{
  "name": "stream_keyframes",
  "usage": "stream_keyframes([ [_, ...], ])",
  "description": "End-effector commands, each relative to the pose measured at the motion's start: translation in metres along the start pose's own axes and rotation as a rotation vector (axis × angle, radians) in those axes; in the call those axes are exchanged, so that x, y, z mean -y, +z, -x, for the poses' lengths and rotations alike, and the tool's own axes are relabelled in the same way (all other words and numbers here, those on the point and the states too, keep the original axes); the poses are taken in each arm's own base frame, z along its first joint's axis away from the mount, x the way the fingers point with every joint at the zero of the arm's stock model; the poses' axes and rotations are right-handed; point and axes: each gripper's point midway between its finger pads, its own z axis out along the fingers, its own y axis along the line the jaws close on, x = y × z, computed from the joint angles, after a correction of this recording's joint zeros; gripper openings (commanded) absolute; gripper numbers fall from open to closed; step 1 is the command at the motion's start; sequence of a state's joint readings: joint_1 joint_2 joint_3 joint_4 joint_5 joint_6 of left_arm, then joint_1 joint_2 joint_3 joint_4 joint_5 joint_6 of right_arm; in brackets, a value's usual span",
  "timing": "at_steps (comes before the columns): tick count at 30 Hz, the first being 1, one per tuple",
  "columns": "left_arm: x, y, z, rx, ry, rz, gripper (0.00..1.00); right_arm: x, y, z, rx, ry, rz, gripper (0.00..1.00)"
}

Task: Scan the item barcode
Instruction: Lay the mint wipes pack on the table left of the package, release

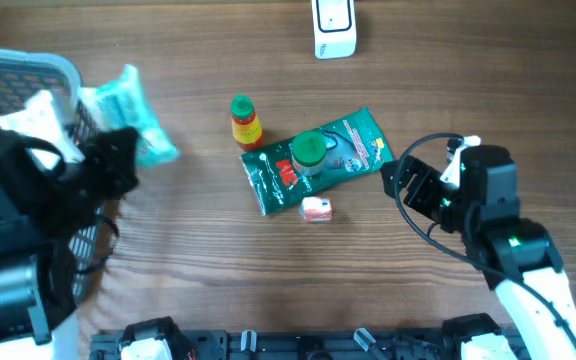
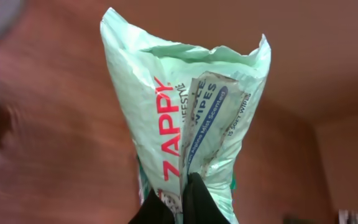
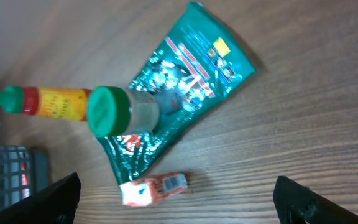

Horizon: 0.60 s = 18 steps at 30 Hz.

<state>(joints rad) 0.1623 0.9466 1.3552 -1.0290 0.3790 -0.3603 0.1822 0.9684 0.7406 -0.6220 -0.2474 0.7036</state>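
Pinched by left jaws, wipes pack (image 2: 160,81) should face its barcode toward scanner (image 1: 334,28), well apart; right jaws spread.

Mint-green wipes pack (image 2: 160,124), red lettering; dark-green pouch (image 1: 360,140); green-capped jar (image 1: 309,151).

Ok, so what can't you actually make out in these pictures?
- Barcode on the wipes pack: none shows in the left wrist view. Overhead, the pack is blurred and partly behind the left arm.
- Left gripper: left wrist view, cut off by the bottom edge.
- White device: overhead, cut by the top edge.
- Print on the small orange box: right wrist view, too small.
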Motion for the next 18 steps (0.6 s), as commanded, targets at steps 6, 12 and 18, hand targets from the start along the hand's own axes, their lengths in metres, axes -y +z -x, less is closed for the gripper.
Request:
stream_keyframes([
  [6,0.000,0.014,-0.039,-0.155,0.080,0.075,0.04,0.015,0.026,-0.025,-0.166,0.028,-0.051,1.00],
  [12,-0.008,0.028,-0.052,-0.218,0.073,0.103,0.04,-0.009,-0.002,-0.013,-0.104,-0.137,0.036,1.00],
  [18,-0.028,0.044,-0.078,-0.305,0.046,0.147,0.04,-0.006,-0.068,0.016,0.213,-0.187,-0.007,1.00],
])
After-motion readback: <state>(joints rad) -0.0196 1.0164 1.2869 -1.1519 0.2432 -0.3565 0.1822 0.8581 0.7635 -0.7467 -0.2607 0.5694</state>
